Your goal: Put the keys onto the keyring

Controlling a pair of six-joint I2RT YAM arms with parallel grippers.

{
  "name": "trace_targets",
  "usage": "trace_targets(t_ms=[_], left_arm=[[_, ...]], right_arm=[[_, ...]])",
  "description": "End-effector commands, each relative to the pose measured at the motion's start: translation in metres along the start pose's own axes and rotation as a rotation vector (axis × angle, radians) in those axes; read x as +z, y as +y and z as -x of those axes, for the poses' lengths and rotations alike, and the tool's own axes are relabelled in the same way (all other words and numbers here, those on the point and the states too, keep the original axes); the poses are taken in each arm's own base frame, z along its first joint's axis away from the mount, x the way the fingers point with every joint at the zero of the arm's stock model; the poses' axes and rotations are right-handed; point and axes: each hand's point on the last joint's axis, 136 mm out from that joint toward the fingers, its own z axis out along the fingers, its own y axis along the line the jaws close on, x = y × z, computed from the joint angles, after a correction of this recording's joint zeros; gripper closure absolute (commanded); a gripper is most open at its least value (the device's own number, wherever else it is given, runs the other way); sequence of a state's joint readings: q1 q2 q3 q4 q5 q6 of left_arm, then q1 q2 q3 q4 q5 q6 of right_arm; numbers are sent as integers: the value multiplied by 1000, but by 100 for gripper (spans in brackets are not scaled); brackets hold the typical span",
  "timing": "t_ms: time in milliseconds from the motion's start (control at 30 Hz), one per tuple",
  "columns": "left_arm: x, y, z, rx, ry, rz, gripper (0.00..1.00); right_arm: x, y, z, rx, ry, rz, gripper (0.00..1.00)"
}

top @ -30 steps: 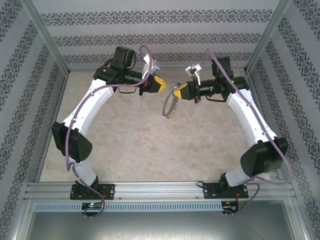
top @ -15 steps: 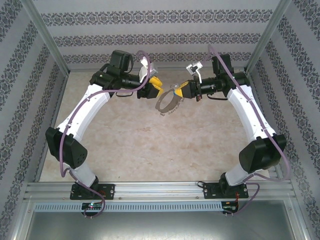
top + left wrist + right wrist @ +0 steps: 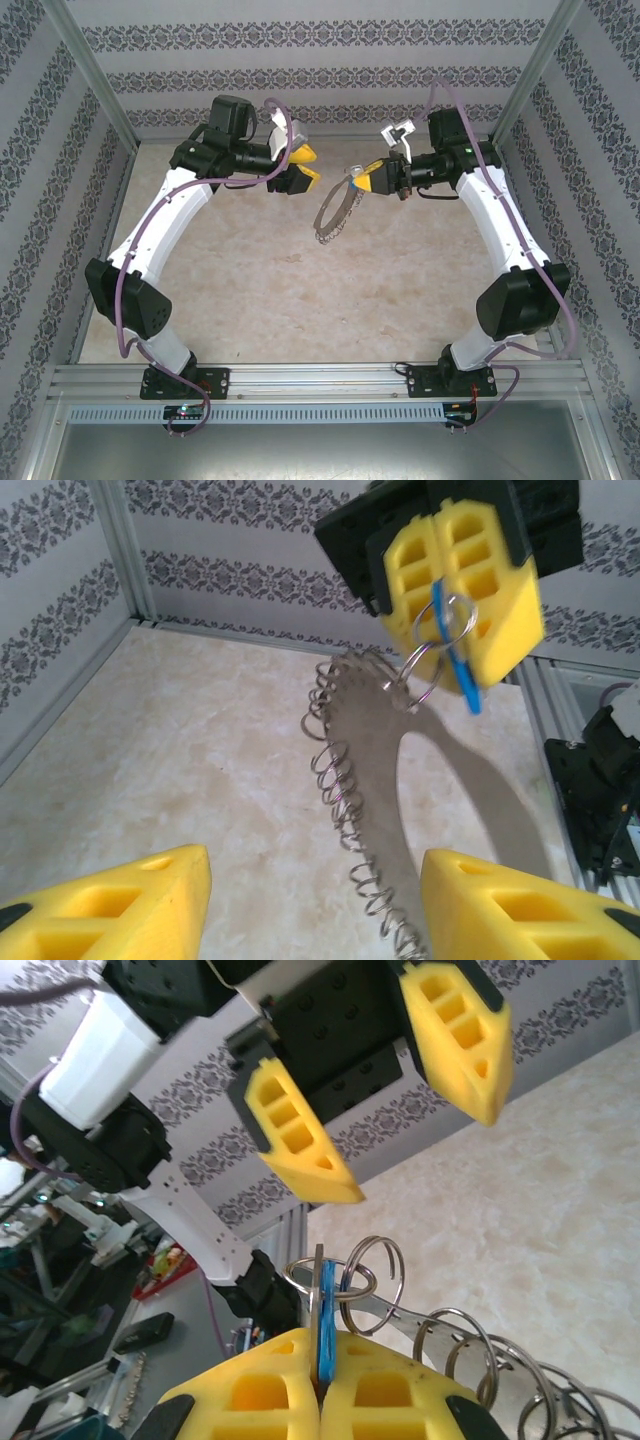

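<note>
Two roles: right claw (image 3: 370,178) clenches the key (image 3: 325,1315), dangling the keyring (image 3: 370,770) within reach of the released left claw (image 3: 303,168).

Bright, even, diffuse light throughout; shadows on the mottled beige tabletop (image 3: 300,290) are faint and soft-edged; in the right wrist view the glossy white plastic arm housing (image 3: 100,1055) is washed out and the clutter behind it blurred, while the tiny blue-headed key (image 3: 326,1310) is crisp; the yellow foam pads (image 3: 110,910) low in the left wrist view look soft
</note>
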State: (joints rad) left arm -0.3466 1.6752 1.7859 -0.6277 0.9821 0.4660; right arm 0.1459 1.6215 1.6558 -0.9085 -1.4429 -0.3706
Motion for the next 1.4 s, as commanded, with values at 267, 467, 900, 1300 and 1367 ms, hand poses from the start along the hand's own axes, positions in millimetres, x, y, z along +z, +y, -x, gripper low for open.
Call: trace_targets(t_ms=[267, 467, 900, 1300, 1367], left_arm=[[-20, 29, -4, 24, -31, 240, 40], [-21, 52, -9, -17, -4, 346, 39], [-46, 84, -6, -77, 30, 556, 39], [-67, 99, -4, -92, 35, 661, 38], [-71, 101, -3, -97, 33, 679, 38]], right_arm=[[-16, 13, 18, 24, -103, 171, 100], [-3, -15, 5, 86, -23, 29, 100], [32, -72, -21, 184, 135, -193, 100], [105, -124, -10, 232, 198, -148, 100], [122, -126, -9, 236, 207, -109, 100]])
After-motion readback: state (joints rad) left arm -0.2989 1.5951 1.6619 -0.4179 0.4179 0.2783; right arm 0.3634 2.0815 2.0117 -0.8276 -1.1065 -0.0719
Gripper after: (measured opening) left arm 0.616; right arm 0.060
